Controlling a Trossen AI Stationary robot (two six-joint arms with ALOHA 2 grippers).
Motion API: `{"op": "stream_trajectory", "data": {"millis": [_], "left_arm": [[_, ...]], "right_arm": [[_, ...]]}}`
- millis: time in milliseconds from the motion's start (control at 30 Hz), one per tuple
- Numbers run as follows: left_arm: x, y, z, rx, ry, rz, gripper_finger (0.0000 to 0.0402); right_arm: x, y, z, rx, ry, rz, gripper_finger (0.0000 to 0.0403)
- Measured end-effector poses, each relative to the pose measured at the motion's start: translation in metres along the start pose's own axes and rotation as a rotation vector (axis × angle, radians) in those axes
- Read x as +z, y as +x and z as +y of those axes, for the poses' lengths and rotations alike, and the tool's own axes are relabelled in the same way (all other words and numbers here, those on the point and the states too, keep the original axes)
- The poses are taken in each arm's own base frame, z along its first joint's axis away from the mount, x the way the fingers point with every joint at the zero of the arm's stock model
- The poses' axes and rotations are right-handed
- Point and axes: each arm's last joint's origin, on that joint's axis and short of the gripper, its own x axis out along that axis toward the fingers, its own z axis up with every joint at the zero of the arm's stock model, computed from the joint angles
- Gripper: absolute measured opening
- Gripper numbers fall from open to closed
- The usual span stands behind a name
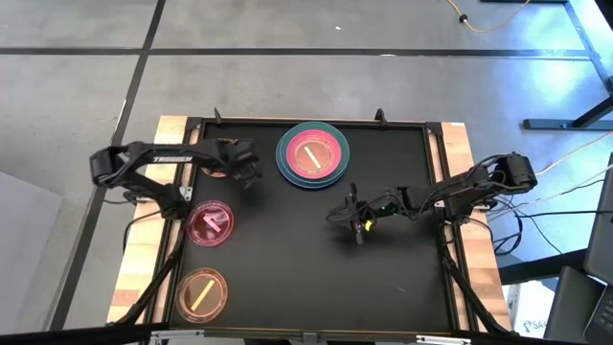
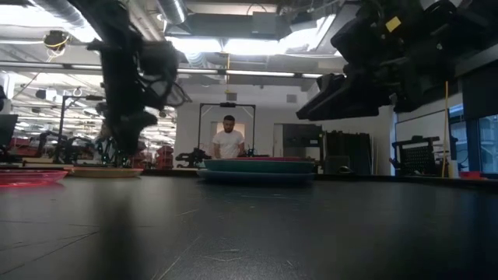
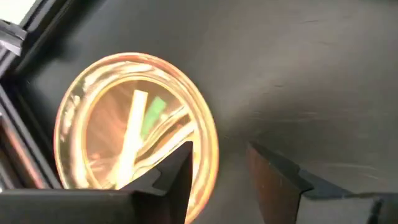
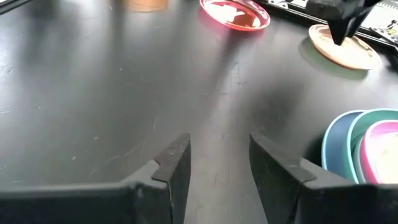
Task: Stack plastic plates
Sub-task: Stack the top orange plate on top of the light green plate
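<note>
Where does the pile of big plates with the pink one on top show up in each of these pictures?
High view: the pile of big plates is at top centre.
Low view: centre, seen edge-on.
Left wrist view: not in it.
Right wrist view: lower right corner.
Shared landmark: the small red plate, at the low view's left edge and the right wrist view's top.

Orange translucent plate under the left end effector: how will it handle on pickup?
The orange translucent plate looks thin-walled, so probably light and stiff. Its glossy rim may slip between the left end effector's open fingers. It lies flat on the table, so it likely slides rather than tips.
</note>
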Motion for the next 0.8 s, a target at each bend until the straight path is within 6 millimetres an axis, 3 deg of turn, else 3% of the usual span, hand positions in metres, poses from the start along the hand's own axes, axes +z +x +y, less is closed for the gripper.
{"op": "stream_trajectory", "data": {"millis": [167, 567, 800], "left_arm": [[0.012, 0.018, -0.001, 0.03, 0.017, 0.076, 0.0145], [0.012, 0.049, 0.002, 0.102, 0.023, 0.193, 0.0143], [0.012, 0.053, 0.004, 0.105, 0.042, 0.212, 0.0093]], "right_arm": [[0.0, 0.0, 0.0, 0.0, 0.0, 0.002, 0.0152], [0.0, 0.0, 0.0, -0.001, 0.0, 0.002, 0.0152], [0.0, 0.0, 0.0, -0.001, 0.0, 0.002, 0.0152]]}}
